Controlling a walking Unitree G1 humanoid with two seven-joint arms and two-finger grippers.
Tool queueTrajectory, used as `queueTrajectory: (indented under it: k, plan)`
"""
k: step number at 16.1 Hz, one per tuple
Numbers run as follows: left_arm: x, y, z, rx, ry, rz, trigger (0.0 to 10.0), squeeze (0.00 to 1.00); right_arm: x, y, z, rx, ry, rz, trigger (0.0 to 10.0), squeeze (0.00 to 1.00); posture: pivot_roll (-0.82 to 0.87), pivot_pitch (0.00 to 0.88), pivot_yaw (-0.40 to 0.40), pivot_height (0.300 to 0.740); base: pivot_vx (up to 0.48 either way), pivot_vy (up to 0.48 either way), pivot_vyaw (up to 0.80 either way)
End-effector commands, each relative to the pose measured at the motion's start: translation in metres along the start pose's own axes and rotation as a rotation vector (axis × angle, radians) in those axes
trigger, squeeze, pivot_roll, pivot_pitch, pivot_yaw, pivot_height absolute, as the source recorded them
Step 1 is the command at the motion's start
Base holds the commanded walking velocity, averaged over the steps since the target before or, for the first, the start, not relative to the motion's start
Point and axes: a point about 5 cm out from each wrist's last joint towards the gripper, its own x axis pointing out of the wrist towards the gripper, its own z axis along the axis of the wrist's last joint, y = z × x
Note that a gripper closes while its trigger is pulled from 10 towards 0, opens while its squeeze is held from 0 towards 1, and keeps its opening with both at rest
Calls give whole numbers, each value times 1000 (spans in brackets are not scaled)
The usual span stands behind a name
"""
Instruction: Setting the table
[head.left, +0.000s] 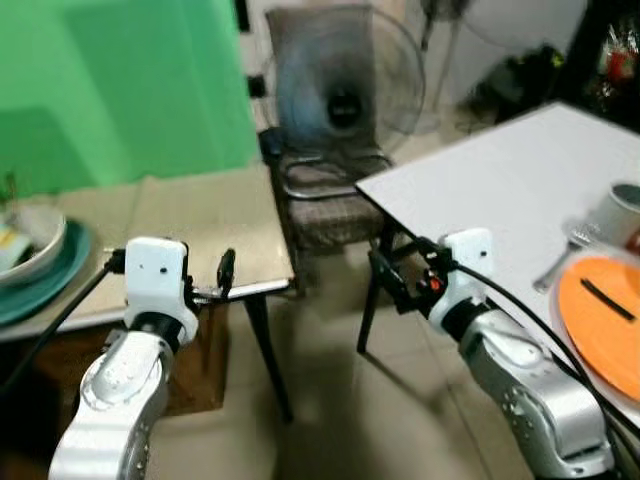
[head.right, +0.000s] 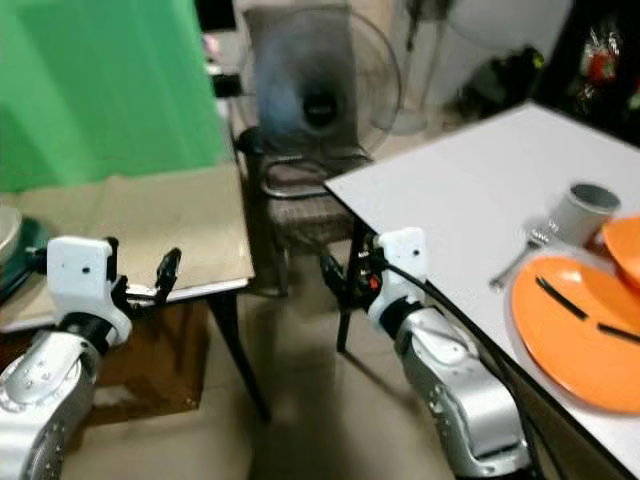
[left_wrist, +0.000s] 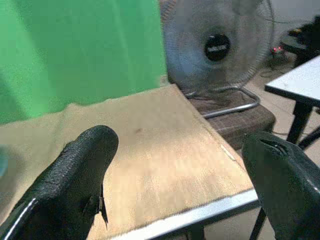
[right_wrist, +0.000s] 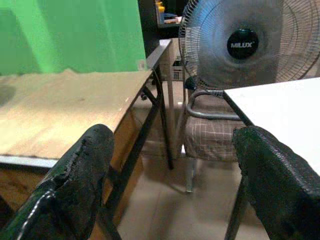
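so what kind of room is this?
Likely a home dining area, partly staged: a white table holding an orange plate, fork and cup, a chair, a standing fan, and a green backdrop.

We record even, moderate indoor light in both eye views, with soft motion blur across the whole frame; edges of the fan (head.left: 345, 85) and the orange plate (head.left: 603, 322) are smeared. The white desk (head.left: 500, 180) is the brightest surface, without hard glare. The floor under the wooden desk (head.left: 205, 215) lies in shadow at lower left. In the wrist views we note the near black fingers (left_wrist: 70, 185) out of focus and the fan (right_wrist: 243, 44) fairly sharp.
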Motion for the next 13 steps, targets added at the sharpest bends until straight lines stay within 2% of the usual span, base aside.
queueTrajectory:
  k: [1,4,6,9,11,13]
  plan:
    - [-3,-3,5,-13,-22,-1,10000,0,3,1,-1,13,3,15,10000,0,-10,0,15,740,0,0,800]
    - [-5,-4,7,-26,-48,14,10000,0,8,3,3,27,2,45,10000,0,-12,0,7,740,0,0,800]
    - [-7,-7,8,-46,-63,-16,10000,0,4,3,5,35,-2,45,10000,0,-26,0,23,740,0,0,800]
    - [-6,-8,10,-62,-72,-23,10000,0,-2,5,1,42,9,46,10000,0,-32,0,29,740,0,0,0]
    - [-6,-11,11,-64,-78,-33,10000,0,-2,5,-2,59,12,43,10000,0,-18,0,17,740,274,0,0]
    - [-7,-9,13,-58,-85,-28,10000,0,3,8,0,29,11,73,10000,0,-9,0,7,740,296,0,0]
